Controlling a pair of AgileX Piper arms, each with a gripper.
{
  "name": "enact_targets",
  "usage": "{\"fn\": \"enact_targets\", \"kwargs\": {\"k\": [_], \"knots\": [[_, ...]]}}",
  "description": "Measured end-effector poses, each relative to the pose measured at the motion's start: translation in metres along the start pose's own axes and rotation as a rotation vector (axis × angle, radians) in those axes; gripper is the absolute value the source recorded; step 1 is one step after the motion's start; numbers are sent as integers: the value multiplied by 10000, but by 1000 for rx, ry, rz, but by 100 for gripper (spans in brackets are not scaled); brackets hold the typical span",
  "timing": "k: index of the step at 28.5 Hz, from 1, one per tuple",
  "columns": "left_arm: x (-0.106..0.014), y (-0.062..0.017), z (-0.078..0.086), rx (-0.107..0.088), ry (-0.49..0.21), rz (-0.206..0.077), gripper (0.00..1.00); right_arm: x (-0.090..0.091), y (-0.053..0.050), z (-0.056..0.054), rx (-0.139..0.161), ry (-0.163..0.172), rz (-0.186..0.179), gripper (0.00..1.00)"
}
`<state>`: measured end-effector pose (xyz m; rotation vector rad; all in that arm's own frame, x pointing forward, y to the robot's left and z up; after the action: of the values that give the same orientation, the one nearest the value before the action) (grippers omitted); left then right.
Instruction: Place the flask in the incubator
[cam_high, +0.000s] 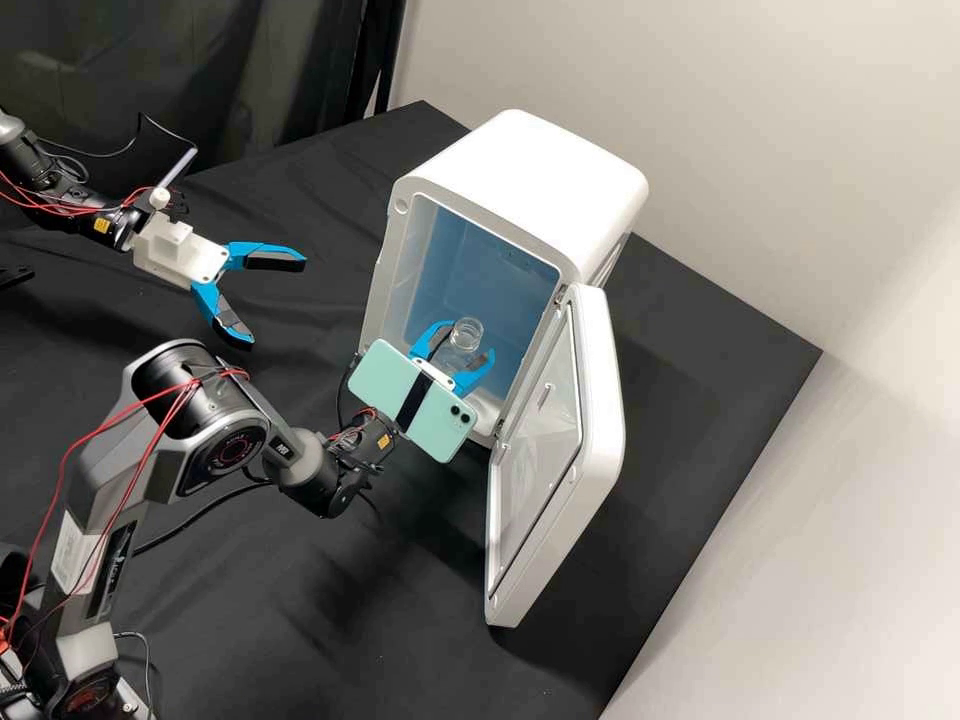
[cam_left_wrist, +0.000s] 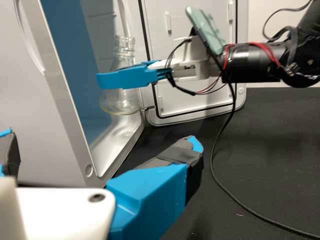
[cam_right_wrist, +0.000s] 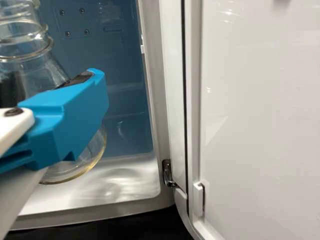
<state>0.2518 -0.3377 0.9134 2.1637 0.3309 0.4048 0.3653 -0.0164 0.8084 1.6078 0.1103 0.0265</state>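
Bench: black, carries the whole set-up.
Right arm: lower left of the high view, stretched toward frame centre.
Door: white, swung open, lower centre-right, hinged on the incubator's right edge.
Phone: mint-green, clamped on the right wrist, just left of the opening.
Right gripper: inside the chamber, jaws grasping the flask at its sloping shoulder.
Flask: clear glass, upright, low at the front of the blue chamber; base contact with the floor unclear.
Left gripper: upper left, well apart from the incubator, jaws released, spread wide.
Incubator: white box, frame centre.
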Motion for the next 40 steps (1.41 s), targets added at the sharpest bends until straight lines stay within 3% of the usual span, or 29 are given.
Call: {"fn": "enact_targets", "kwargs": {"k": [9,17,28,40], "knots": [[0,-3,10,10,-11,-3,100,137,-35,15,10,6,-9,0],[0,-3,10,10,-11,-3,100,317,-60,86,19,-18,-25,0],[-7,13,13,12,-12,3,100,592,-147,-78,43,9,-56,0],[-7,13,13,12,-12,3,100,786,-246,-55,57,-45,-93,0]]}}
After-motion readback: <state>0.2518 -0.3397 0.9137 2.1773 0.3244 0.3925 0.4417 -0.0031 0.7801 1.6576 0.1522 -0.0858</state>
